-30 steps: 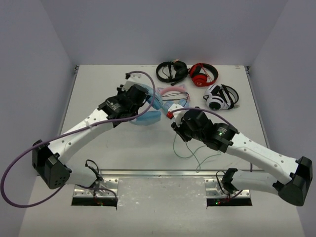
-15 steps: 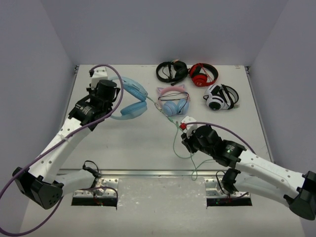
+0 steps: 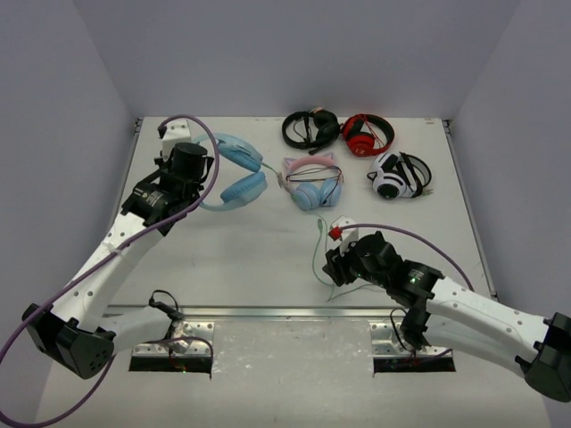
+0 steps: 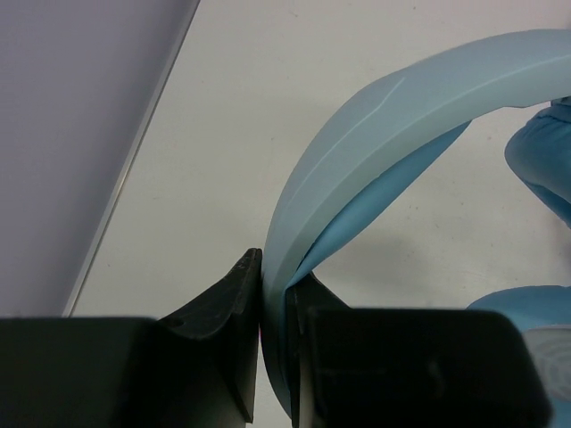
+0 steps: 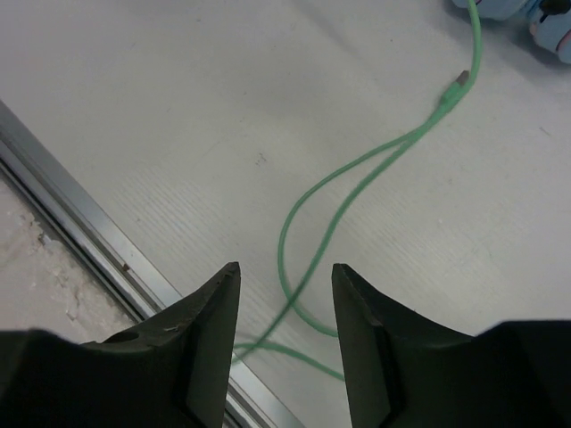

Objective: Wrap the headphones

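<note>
The light blue headphones (image 3: 234, 169) are held up over the table's back left, headband arching over two blue cups. My left gripper (image 3: 198, 183) is shut on the pale blue headband (image 4: 375, 134), which runs out from between its jaws. The thin green cable (image 3: 319, 259) trails from the headphones across the table and loops near the front rail. In the right wrist view the cable (image 5: 357, 178) lies on the table, with its plug end at the top. My right gripper (image 5: 285, 294) is open and empty, just above the cable loop near the front rail (image 3: 330, 272).
A pink-and-blue cat-ear pair (image 3: 310, 183) lies right of the blue headphones. Black (image 3: 310, 128), red (image 3: 368, 134) and white-and-black (image 3: 397, 175) pairs lie at the back right. A metal rail (image 3: 285, 311) runs along the table's front edge. Walls close in left and right.
My left gripper moved left and a little up, carrying the headphones with it. My right gripper moved nearer the front rail over the cable loop, jaws open.
</note>
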{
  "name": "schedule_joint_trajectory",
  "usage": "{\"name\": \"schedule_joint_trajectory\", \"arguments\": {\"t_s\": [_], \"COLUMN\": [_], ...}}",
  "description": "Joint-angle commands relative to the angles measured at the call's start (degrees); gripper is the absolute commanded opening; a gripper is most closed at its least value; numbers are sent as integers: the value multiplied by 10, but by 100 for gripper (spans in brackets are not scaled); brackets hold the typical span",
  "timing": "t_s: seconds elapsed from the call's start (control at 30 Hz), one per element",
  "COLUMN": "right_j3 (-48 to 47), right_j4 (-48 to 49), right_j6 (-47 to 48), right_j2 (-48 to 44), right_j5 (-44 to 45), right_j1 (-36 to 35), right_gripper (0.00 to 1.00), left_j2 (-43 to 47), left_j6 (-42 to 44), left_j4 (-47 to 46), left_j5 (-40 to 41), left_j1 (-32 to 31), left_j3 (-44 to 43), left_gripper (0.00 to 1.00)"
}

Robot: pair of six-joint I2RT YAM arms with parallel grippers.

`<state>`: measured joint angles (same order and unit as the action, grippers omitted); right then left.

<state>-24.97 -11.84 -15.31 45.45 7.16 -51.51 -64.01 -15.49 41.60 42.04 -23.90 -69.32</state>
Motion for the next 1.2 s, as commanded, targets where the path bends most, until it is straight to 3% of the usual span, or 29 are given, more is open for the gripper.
{"name": "schedule_joint_trajectory", "arguments": {"t_s": [0.0,0.07,0.13,0.2,0.23,0.27,0.3,0.33,0.37,0.4,0.53,0.63,0.7,0.73,0.9,1.0,1.1,1.13,1.17], "right_j3": [19,25,26,23,20,20,18,14,14,15,-5,-15,-17,-20,-28,-30,-32,-34,-36], "right_j4": [48,48,44,39,38,38,38,38,43,46,50,73,88,93,140,169,189,194,196], "right_j6": [-30,-33,-25,-23,-22,-22,-23,-29,-33,-36,-55,-54,-54,-54,-57,-66,-68,-66,-56], "right_j2": [-13,-17,-13,-6,-1,9,17,23,31,33,49,72,95,104,146,169,177,180,182], "right_j5": [-41,-41,-34,-23,-16,-11,-9,-4,13,22,64,37,23,22,-2,-3,8,21,27], "right_j1": [1,1,1,1,1,2,4,4,4,4,12,32,40,40,43,47,52,54,58], "right_gripper": [47,34,11,1,1,7,25,46,77,86,87,70,52,49,44,53,50,44,26], "left_j2": [23,24,25,28,29,31,31,32,33,33,36,46,49,49,53,57,58,58,59], "left_j6": [-27,-27,-27,-26,-26,-26,-26,-26,-27,-27,-24,-26,-26,-27,-28,-29,-28,-26,-24], "left_j4": [-67,-69,-71,-73,-73,-73,-71,-69,-66,-65,-60,-61,-59,-58,-58,-62,-65,-67,-72], "left_j5": [6,8,2,-2,-4,-6,-10,-13,-18,-18,-20,-24,-26,-27,-34,-44,-50,-56,-58], "left_j1": [5,6,6,6,5,5,5,5,5,5,6,5,5,4,5,5,5,5,5], "left_j3": [-24,-22,-22,-22,-23,-24,-25,-28,-29,-30,-29,-27,-28,-28,-27,-25,-21,-20,-17], "left_gripper": [0,0,0,0,0,0,0,0,0,0,0,0,0,0,0,0,0,0,0]}}
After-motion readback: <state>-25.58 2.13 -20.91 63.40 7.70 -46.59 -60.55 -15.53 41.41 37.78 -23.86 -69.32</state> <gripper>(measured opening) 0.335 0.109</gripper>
